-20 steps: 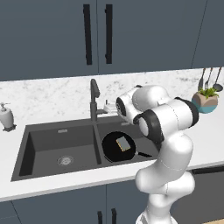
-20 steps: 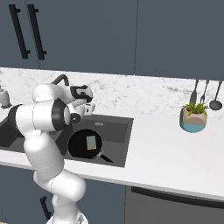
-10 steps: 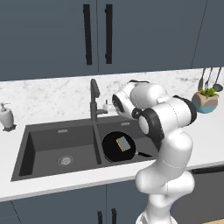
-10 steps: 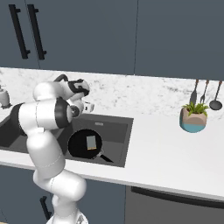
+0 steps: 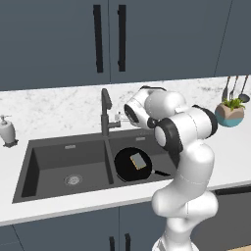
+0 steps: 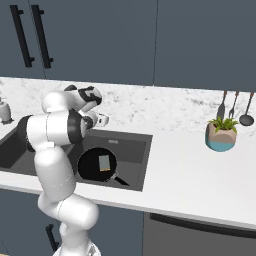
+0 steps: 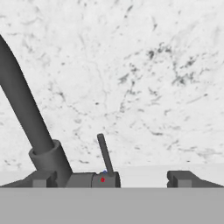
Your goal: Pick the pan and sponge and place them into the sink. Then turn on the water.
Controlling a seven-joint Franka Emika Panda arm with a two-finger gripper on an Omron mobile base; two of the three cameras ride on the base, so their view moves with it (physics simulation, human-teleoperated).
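- We find the pan [image 5: 133, 165] resting in the right basin of the sink [image 5: 45, 168]; we judge this step complete.
- The sponge [image 5: 137, 160] lies inside the pan, so we judge its placement complete as well.
- We see no water stream below the faucet [image 5: 105, 111]; turning on the water is the step left.
- The gripper [image 7: 109, 178] hangs beside the faucet base with its jaws spread wide and nothing between them.
- In the hand view, the side lever [image 7: 105, 154] stands upright between the fingertips [image 7: 43, 178].
- We judge the next action to be pushing this lever.
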